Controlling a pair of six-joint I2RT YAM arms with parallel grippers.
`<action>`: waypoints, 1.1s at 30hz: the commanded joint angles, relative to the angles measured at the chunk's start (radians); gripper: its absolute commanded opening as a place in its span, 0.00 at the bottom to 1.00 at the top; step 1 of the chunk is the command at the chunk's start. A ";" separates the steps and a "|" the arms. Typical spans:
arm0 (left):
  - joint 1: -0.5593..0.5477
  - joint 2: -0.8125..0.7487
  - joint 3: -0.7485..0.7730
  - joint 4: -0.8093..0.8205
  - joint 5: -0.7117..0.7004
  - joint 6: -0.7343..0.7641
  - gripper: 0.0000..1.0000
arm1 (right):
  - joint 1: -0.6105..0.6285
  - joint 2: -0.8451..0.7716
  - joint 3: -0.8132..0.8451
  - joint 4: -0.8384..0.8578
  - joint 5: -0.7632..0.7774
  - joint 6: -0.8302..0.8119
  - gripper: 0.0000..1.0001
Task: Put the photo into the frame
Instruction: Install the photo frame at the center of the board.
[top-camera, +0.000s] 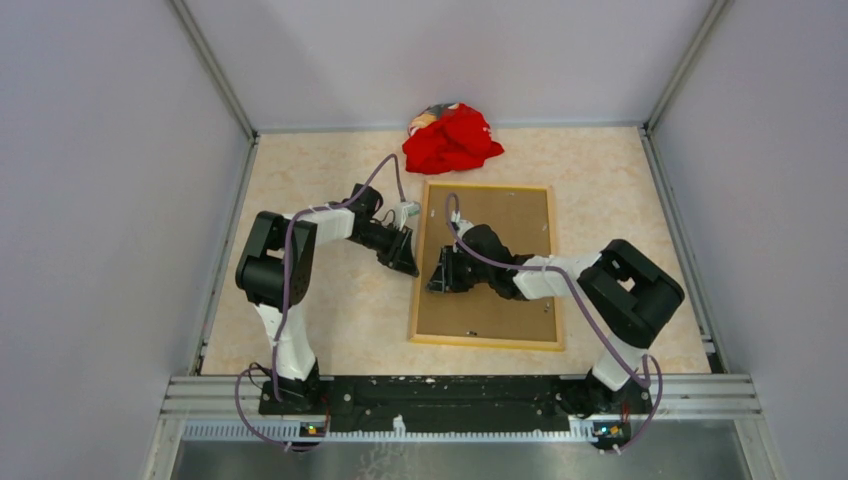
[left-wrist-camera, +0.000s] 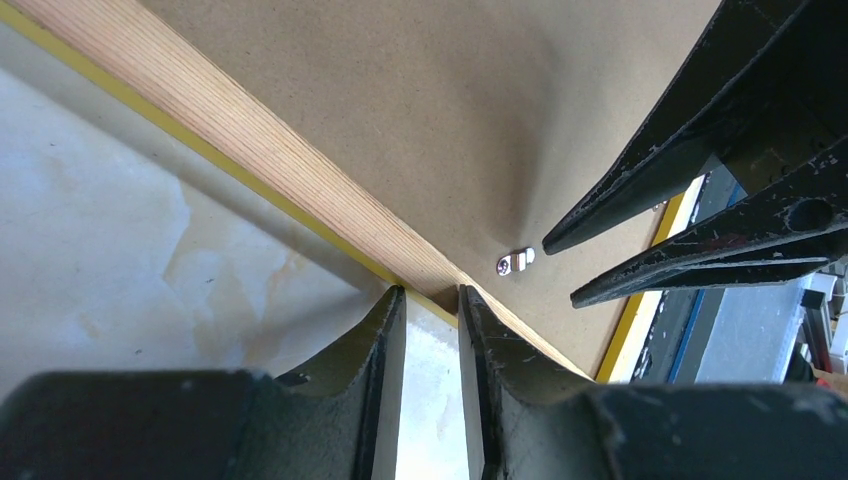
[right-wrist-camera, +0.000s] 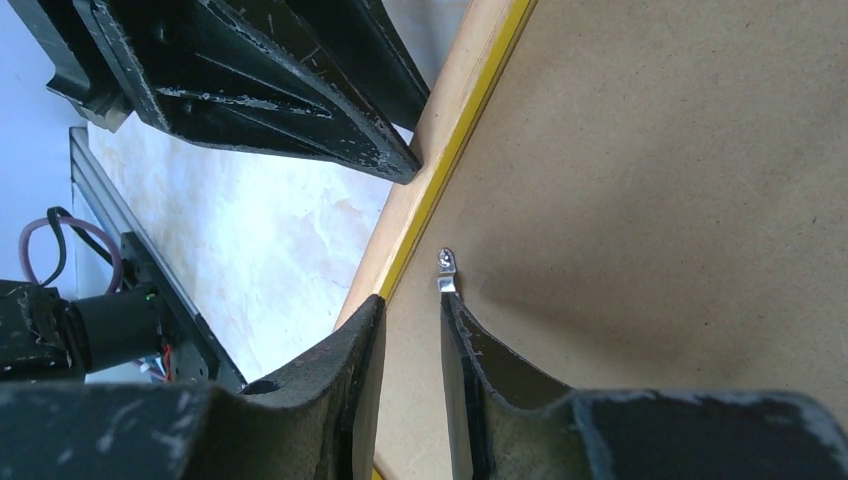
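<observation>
Because a backing has to be locked down to keep a print inside, the large thin picture frame (top-camera: 485, 342), pale wood back up w/ a yellow edge showing, lies face down on the marbled beige table (top-camera: 330, 320), centre-right. Its opening is filled by a brown fibreboard backing panel (top-camera: 500, 300). The photo isn't visible in any view; if already in, it's hidden under that panel.

Both arms meet at the frame's left rail. The left gripper (left-wrist-camera: 430, 292) sits astride the rail's outer edge, jaws a narrow gap apart, prob. to steady the frame vs sliding; can't tell if it actually pinches the wood. The right gripper (right-wrist-camera: 410, 305) hovers low over the panel just inside the same rail, jaws slightly parted & grasping nothing. One fingertip is right beside a small silver metal turn-tab (right-wrist-camera: 446, 268), likely so it can push the tab round.

A crumpled red cloth (top-camera: 452, 140) lies just beyond the frame at the table's far edge.
</observation>
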 joint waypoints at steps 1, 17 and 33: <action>-0.008 -0.012 -0.001 0.014 -0.016 0.004 0.31 | -0.001 -0.009 0.034 0.014 0.016 -0.026 0.27; -0.008 -0.021 -0.001 0.000 -0.018 0.010 0.29 | -0.001 0.038 0.020 0.070 0.065 -0.051 0.25; -0.008 -0.025 0.000 -0.011 -0.025 0.013 0.29 | 0.017 0.068 -0.014 0.107 0.016 -0.021 0.21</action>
